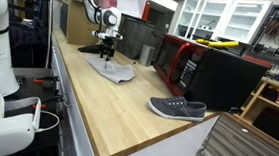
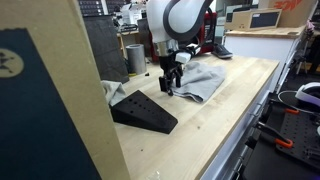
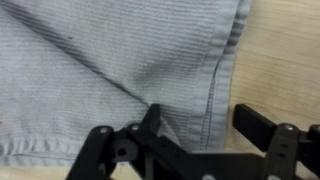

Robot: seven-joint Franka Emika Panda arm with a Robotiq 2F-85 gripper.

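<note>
- Claw (image 3: 200, 125) spread fairly wide and gripping nothing, sitting low over the grey cloth (image 3: 100, 70) right at its stitched hem.
- One finger (image 3: 150, 120) on the fabric just inside that hem, the other out past it over bare wood.
- Hem running straight down the wrist view, with a diagonal crease meeting it near the claw.
- Plenty of open desk (image 1: 127, 112) on the near side of the cloth in an exterior view, clear wood right out to the front edge.
- Tighter on the other sides: black wedge (image 2: 145, 112) close beside the cloth, red and black appliance (image 1: 181, 61) behind it, well apart.
- Cloth: soft, fine ribbed weave, rumpled in a loose flat heap.
- Desk: pale wood planks, smooth, long and straight-edged.
- Wedge: hard, matte, sloped like a ramp.
- Count: two cloths, one wedge, one grey shoe (image 1: 177, 109) lying far from the cloth toward the desk's near corner, one claw.
</note>
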